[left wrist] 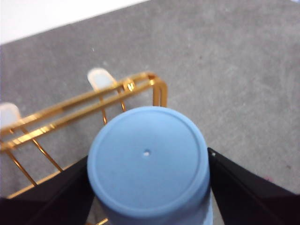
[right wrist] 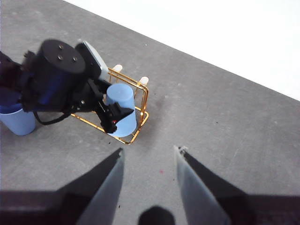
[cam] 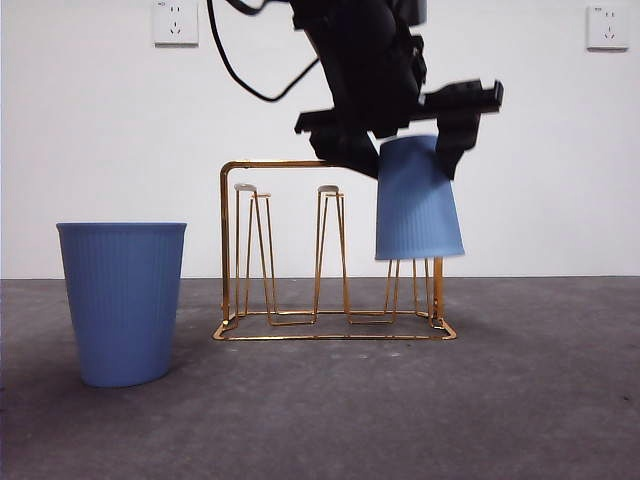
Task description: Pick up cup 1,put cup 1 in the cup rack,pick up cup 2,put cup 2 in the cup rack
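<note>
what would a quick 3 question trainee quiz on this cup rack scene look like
1. True or false: the upside-down blue cup on the gold cup rack is held by the right gripper.
2. How many blue cups are in view, and where is the other one?
3. Pick one. The right gripper's fingers are: A) shut on a cup, B) open and holding nothing, C) touching the rack.

Key
1. False. The left gripper has it, a finger on each side of it.
2. Two. The second cup stands upright on the table, off the rack's other end.
3. B.
</note>
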Controlling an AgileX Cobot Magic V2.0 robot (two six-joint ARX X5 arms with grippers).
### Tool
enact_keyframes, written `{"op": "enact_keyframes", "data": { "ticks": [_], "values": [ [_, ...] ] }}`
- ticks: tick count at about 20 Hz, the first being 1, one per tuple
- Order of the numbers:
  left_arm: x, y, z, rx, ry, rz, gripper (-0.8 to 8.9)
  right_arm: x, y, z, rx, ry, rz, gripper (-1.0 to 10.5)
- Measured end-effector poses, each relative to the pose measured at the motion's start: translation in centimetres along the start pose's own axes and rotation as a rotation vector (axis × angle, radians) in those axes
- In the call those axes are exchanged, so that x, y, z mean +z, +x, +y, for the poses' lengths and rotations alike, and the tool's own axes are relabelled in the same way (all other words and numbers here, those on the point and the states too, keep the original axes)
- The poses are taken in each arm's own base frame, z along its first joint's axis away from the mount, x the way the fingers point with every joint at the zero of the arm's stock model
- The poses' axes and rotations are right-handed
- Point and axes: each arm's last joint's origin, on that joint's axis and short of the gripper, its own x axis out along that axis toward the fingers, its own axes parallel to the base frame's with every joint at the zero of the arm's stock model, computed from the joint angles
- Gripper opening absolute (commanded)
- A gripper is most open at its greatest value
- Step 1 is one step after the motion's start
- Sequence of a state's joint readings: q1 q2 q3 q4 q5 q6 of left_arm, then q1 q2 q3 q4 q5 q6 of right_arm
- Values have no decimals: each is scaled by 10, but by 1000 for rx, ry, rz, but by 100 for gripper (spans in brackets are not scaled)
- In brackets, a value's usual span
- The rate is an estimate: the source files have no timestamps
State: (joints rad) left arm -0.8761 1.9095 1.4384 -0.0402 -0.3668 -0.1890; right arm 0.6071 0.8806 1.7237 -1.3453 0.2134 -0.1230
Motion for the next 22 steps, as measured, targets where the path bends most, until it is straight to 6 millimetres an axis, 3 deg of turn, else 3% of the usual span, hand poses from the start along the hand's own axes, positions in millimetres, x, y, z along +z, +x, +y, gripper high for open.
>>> {"op": "enact_keyframes", "data": {
  "ticks": [14,15,17,18,22],
  "values": [
    [-19,17,-4,19,-21,69,10,0,0,0,0,0,0,189],
    [-19,17,-4,19,-26,71,83,0,0,0,0,0,0,189],
    [-19,17,-4,20,-28,75,360,0,0,0,0,0,0,189],
    [-19,17,-4,21,-31,77,455,0,0,0,0,0,0,189],
    [-18,17,-4,-11,-44,85,470,0,0,0,0,0,0,189]
  ]
}}
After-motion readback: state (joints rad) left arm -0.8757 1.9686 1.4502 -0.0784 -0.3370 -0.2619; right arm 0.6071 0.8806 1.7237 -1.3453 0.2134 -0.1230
